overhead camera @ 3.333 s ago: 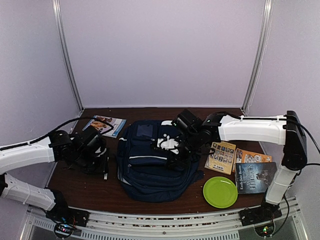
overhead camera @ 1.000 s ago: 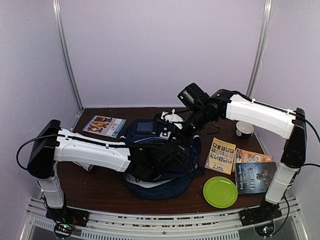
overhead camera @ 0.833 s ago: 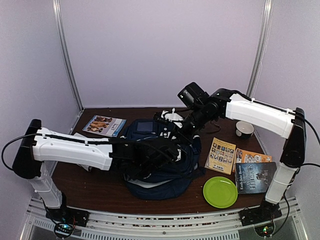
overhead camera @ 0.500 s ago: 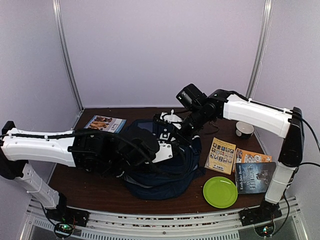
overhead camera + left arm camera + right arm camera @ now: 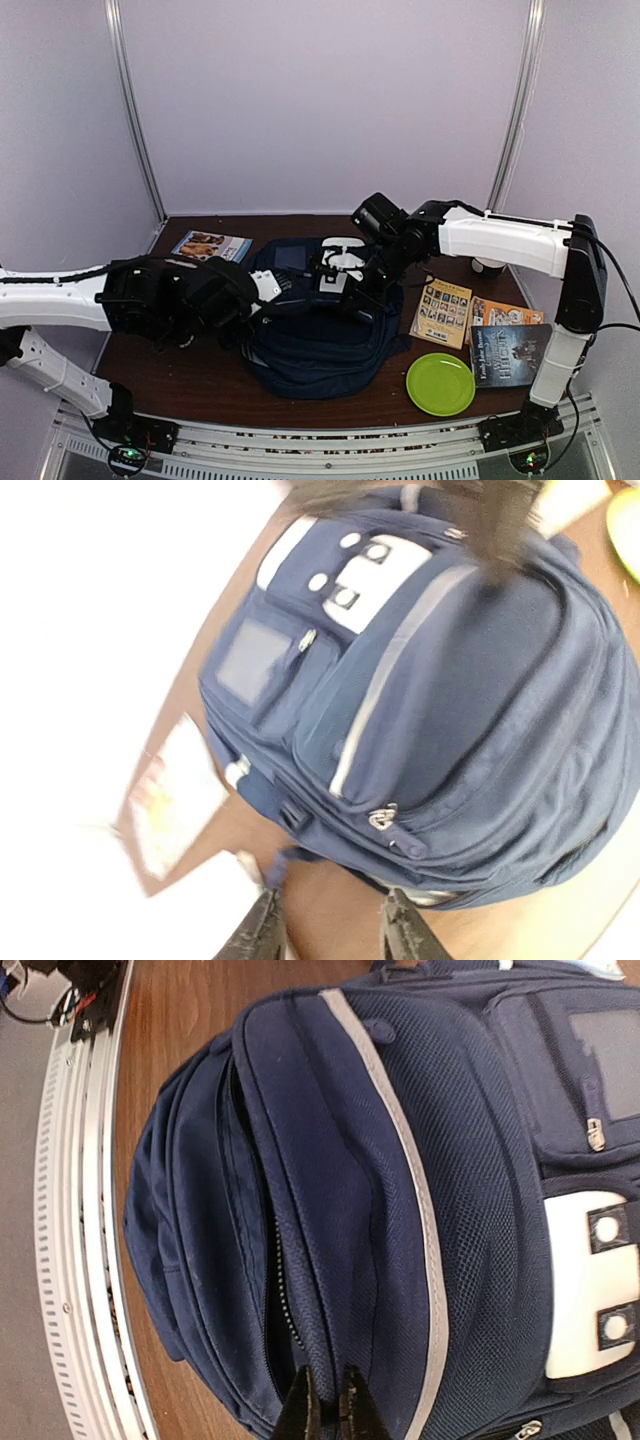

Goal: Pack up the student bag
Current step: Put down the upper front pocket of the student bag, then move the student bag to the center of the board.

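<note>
Right fingers [image 5: 302,1415] together, tips at bag [image 5: 320,340] zipper seam. Left fingers [image 5: 258,938] apart, empty, just beside bag's edge, over the counter [image 5: 180,375].

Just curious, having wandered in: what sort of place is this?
Probably a robotics test booth: two white arms mounted on a metal rail, plain walls around, and a backpack, books and a green plate on one table.

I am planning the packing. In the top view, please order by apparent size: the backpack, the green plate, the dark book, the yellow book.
1. backpack, clearly largest.
2. dark book and green plate: they look about alike, so not ranked.
3. yellow book, somewhat smaller.
</note>
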`<state>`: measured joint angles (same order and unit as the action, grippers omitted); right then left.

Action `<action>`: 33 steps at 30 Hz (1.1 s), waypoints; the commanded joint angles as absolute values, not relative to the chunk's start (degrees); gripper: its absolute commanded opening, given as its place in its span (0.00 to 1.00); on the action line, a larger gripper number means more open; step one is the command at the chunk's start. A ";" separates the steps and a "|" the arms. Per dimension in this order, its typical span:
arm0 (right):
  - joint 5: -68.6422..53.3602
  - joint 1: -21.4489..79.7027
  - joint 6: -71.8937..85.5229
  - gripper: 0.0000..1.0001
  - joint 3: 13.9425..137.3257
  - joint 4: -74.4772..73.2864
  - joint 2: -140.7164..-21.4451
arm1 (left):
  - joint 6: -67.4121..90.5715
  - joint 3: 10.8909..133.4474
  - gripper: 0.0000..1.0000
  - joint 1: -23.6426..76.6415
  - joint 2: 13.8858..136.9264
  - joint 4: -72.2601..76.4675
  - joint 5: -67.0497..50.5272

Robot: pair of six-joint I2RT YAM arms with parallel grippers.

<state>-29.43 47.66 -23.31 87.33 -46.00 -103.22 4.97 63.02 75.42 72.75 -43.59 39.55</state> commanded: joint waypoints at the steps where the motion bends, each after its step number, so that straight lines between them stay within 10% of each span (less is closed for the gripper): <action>1: -24.15 49.13 -26.01 0.00 83.48 -42.11 -103.45 | 18.55 56.86 0.37 65.16 66.11 -36.38 23.11; 6: -18.54 49.56 -27.48 0.03 81.28 -41.78 -105.17 | 22.53 50.94 0.38 57.42 64.18 -30.92 15.22; 10: -16.09 49.66 -29.36 0.38 79.46 -43.22 -103.66 | 24.03 47.69 0.38 56.95 65.73 -25.74 12.10; 20: -1.80 53.84 -37.70 0.79 59.14 -33.32 -85.81 | 29.75 42.05 0.41 56.43 70.07 -19.17 10.39; 33: 5.59 51.63 -34.94 0.78 65.96 -28.65 -98.47 | 32.41 36.43 0.34 55.81 71.98 -12.96 6.47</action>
<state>0.86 54.78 -35.83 63.68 -31.57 -97.32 31.00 37.85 56.18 71.57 -17.96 9.06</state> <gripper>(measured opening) 0.790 0.340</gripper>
